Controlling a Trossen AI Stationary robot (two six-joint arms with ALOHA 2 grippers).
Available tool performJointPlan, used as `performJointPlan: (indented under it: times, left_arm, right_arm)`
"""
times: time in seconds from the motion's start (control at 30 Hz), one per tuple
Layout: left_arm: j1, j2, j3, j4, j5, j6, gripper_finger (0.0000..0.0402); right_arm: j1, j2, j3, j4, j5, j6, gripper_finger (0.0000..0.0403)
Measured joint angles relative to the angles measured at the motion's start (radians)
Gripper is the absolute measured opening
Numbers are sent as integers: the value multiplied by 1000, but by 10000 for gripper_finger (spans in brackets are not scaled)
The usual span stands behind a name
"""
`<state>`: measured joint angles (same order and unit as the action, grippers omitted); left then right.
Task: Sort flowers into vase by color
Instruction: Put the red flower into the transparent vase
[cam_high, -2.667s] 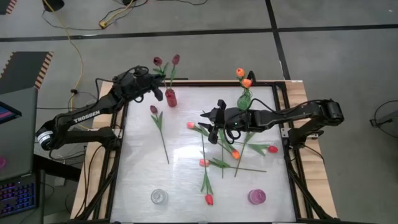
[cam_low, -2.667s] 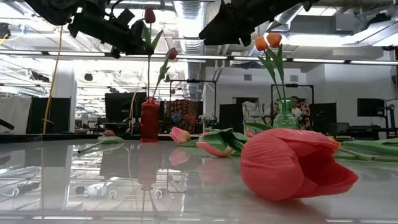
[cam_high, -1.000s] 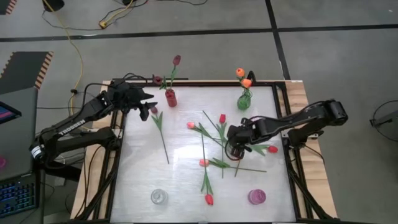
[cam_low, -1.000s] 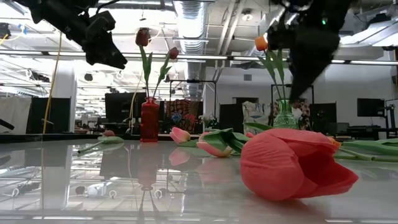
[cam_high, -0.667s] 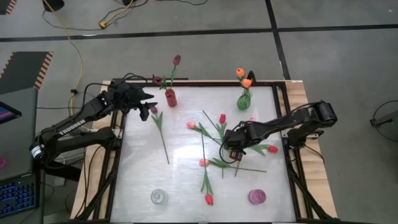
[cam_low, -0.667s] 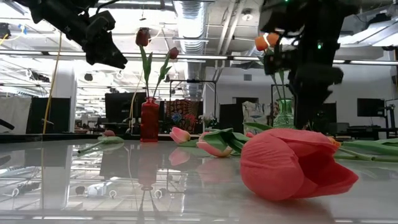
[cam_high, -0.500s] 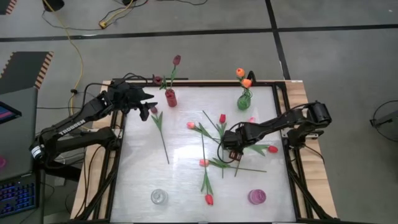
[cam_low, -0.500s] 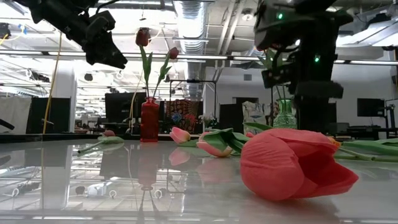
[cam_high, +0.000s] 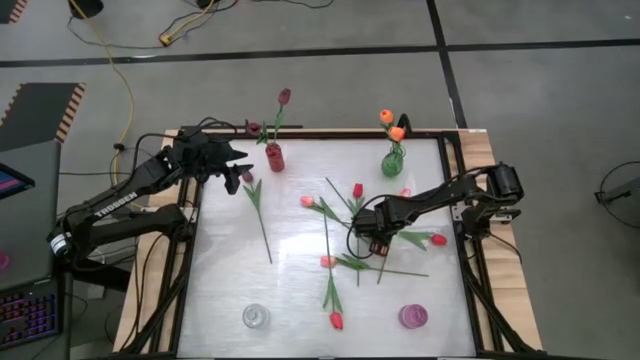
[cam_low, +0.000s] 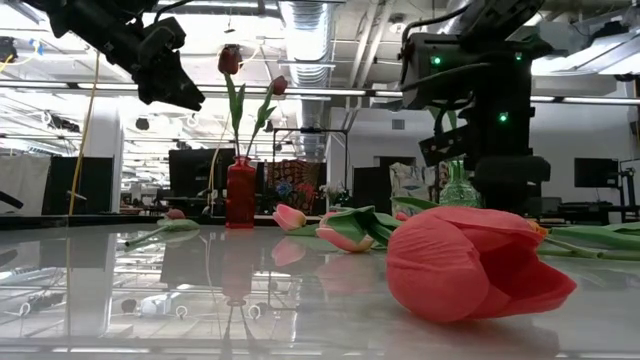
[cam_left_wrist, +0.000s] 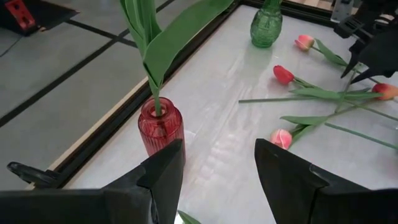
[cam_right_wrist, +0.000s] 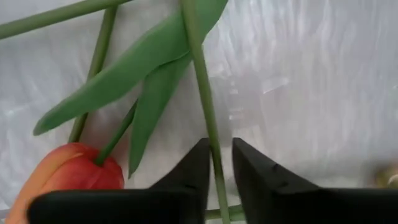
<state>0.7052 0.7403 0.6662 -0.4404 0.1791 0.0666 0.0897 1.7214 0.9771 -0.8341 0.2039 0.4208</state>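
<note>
Several tulips lie flat on the white table. My right gripper points down into their middle. In the right wrist view its fingertips stand close on either side of a thin green stem, beside an orange-red head. My left gripper hovers open at the far left, by the red vase that holds maroon tulips. The green vase holds orange tulips. In the low view a big pink head hides my right fingertips. My right gripper comes from above, pointing down, its fingers across the green stem, which runs between their tips. A sliver of table shows between the stem and one finger. I cannot tell whether the other finger touches the stem. The flower lies flat on the table.
A maroon tulip lies below my left gripper. A clear vase and a pink vase stand near the front edge. Crossed stems and leaves crowd the table's middle. A dark frame rims the table.
My right gripper has come down onto the heap of tulips, shifting a little toward the table's right and tipping from a slant to nearly straight down. The flowers lie as before.
</note>
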Motion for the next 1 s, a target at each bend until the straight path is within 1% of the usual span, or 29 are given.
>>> performJointPlan:
  times: [0.17, 0.23, 0.4, 0.6, 0.73, 0.83, 1.0]
  left_arm:
    - [0, 0, 0, 0, 0, -2, 184]
    - [0, 0, 0, 0, 0, -2, 184]
    - [0, 0, 0, 0, 1, -4, 184]
    - [0, 0, 0, 0, 6, -27, 184]
    - [0, 0, 0, 1, 72, -38, 184]
    - [0, 0, 0, 1, 135, -80, 184]
    - [0, 0, 0, 1, 295, -176, 184]
  right_arm:
    - [2, 0, 0, -1, 0, -8, 39]
    - [1, 0, 1, -4, 0, -12, 25]
    - [2, 0, 50, -72, 0, -46, 25]
    - [17, 0, 160, -166, 1, -134, 44]
    - [28, 0, 248, -208, 3, -215, 36]
    - [37, 0, 312, -213, 3, -297, 30]
    - [58, -1, 414, -200, 5, -459, 37]
